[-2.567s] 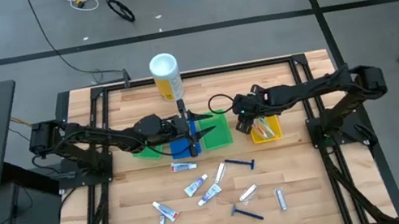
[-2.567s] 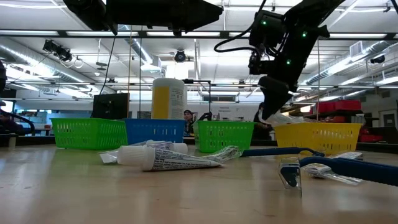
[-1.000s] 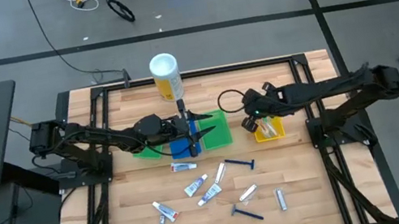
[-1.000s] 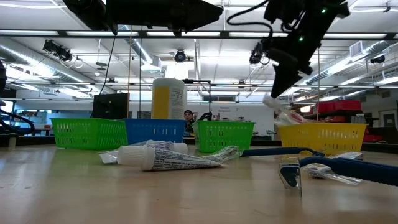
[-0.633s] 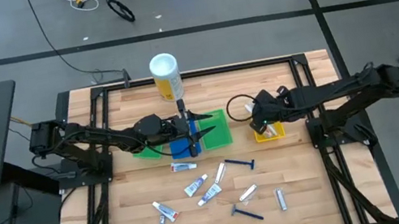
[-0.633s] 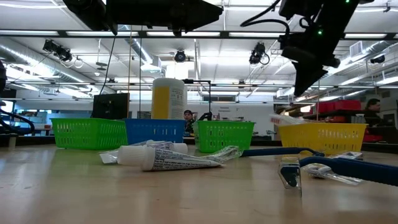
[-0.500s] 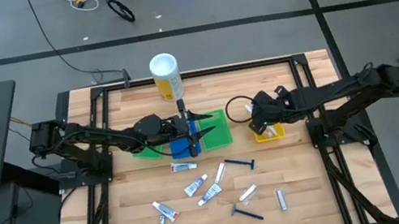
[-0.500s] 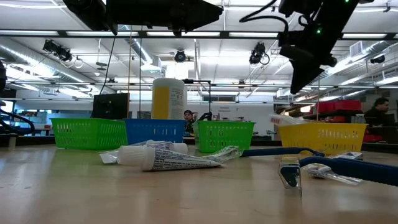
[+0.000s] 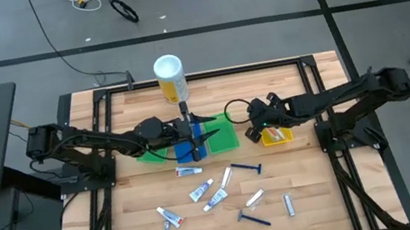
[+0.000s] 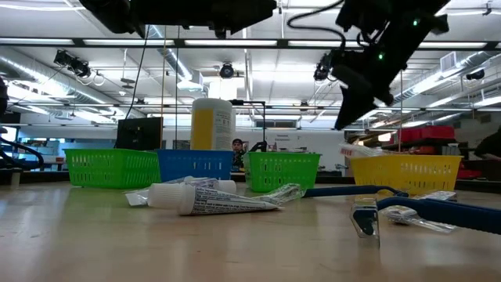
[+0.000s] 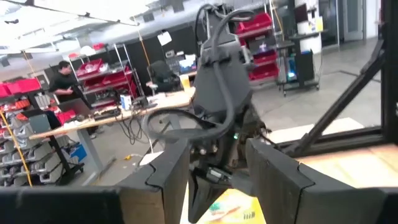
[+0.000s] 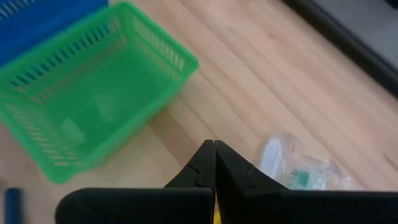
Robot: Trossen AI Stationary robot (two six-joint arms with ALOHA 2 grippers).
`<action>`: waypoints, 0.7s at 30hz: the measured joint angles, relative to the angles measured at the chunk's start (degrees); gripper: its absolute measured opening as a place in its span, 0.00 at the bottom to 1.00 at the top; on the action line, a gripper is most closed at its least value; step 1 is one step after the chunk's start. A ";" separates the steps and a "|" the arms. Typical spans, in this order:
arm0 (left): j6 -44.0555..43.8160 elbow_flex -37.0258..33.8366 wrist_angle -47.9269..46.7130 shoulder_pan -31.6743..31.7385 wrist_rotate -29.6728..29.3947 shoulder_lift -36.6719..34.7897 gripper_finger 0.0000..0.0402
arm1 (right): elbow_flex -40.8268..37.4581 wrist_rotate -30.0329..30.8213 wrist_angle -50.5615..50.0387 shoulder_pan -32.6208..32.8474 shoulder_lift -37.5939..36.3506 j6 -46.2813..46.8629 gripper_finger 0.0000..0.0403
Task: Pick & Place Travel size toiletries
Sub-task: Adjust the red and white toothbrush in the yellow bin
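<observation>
Several small tubes (image 9: 200,191) and dark blue razors (image 9: 246,168) lie flat on the wooden table's near half. A dark blue razor is closest in the low view. A clear-wrapped item (image 12: 292,165) lies at the yellow tray's (image 9: 277,137) left end, with one end (image 10: 351,150) showing above the rim. My right gripper (image 9: 252,134) hangs shut and empty between the yellow tray and the green tray (image 12: 93,118), pointing slantwise down. My left gripper (image 9: 195,131) stands open and empty above the blue tray (image 9: 186,151).
A tall white-and-yellow canister (image 9: 170,77) stands at the far edge. A second green tray (image 9: 142,153) sits under the left arm. A dark metal frame (image 9: 322,60) borders the table. Bare wood lies to the right of the scattered items.
My right gripper swung toward the table's right over the yellow tray, then came back left and lower toward the green tray. The wrapped item that hung tilted below it a second ago now rests at the yellow tray's rim.
</observation>
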 joint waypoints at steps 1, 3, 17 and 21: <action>0.02 -0.06 -0.84 -0.02 -0.11 -0.32 0.42 | -0.71 -0.17 0.71 -0.47 0.43 0.04 0.00; 0.01 -0.02 -0.98 -0.04 -0.11 -0.42 0.42 | -2.00 0.08 1.83 -1.33 1.08 0.31 0.00; 0.27 -0.04 -1.56 -0.02 -0.26 -0.92 0.42 | -2.78 1.91 -2.97 -5.78 1.83 -0.06 0.00; 1.06 -0.04 -1.56 -0.02 -0.29 -0.92 0.42 | -2.78 1.91 -5.36 -5.78 1.81 1.53 0.00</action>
